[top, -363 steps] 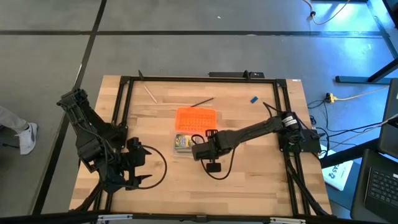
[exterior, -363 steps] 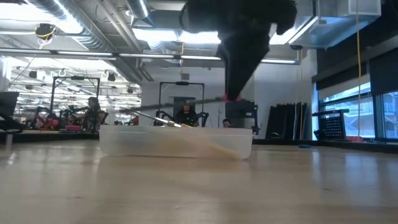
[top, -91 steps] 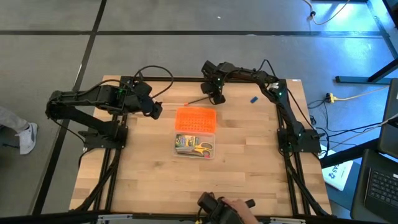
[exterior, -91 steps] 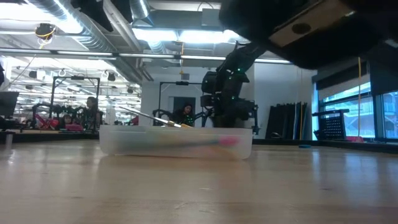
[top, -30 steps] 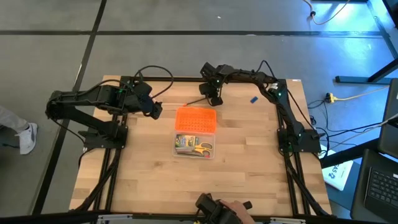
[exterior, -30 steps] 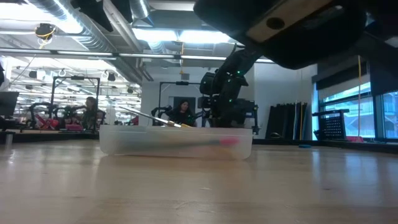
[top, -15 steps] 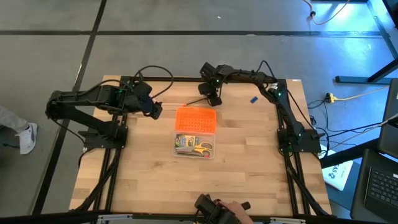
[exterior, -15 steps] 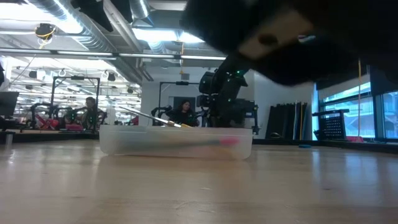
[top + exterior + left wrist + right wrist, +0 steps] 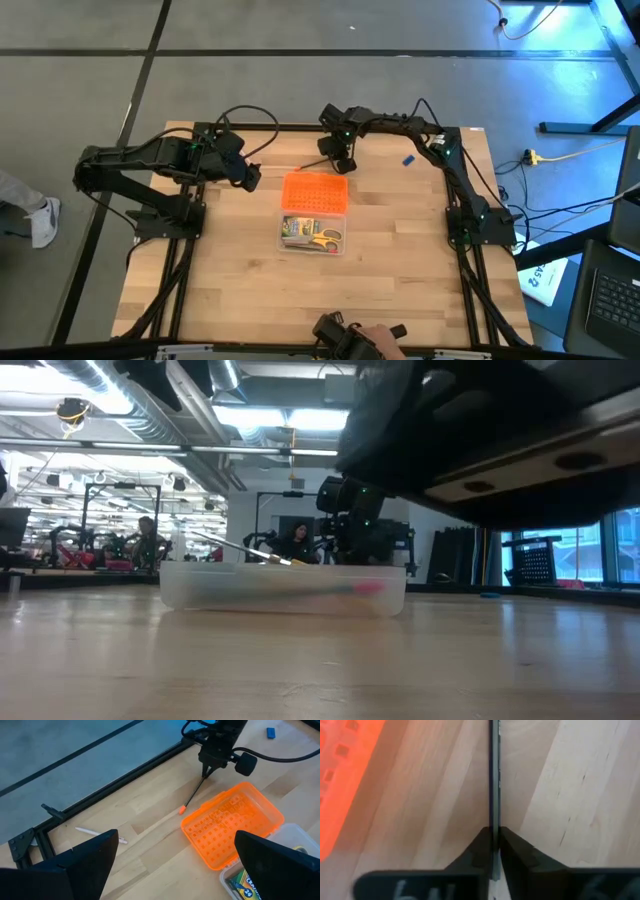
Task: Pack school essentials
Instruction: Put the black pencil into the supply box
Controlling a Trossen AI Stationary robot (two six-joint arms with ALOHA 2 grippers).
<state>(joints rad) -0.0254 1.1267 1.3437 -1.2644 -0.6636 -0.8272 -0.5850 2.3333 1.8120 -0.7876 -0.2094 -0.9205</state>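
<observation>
My right gripper (image 9: pixel 340 158) is at the table's far edge, shut on a thin dark pencil (image 9: pixel 194 794) with a red tip (image 9: pixel 182 811). My left gripper (image 9: pixel 250 178) hovers open left of the orange lid (image 9: pixel 315 190). The clear box (image 9: pixel 312 235) holds the green-yellow crayon box (image 9: pixel 294 230) and the yellow-handled scissors (image 9: pixel 325 240). A pale pen (image 9: pixel 97 834) lies flat near the far left corner. A tiny blue piece (image 9: pixel 408 159) lies flat near the far right. The pink block does not show from above. My right gripper pinches the dark pencil (image 9: pixel 493 815) between its two fingertips (image 9: pixel 481 845), near the end opposite the red tip. The fingers come from above, pointing down, and lie across the pencil. The red tip (image 9: pixel 182 811) rests on the table.
A black metal frame (image 9: pixel 300 128) runs around the table's edges, close behind the right gripper. At the near edge a person's hand (image 9: pixel 375 335) holds a dark object (image 9: pixel 500 430) that fills the upper right of the low view. Bare wood lies near the box.
My right gripper has moved toward the table's far edge, reaching the pencil. The dark object at the near edge has shifted in front of the low camera.
</observation>
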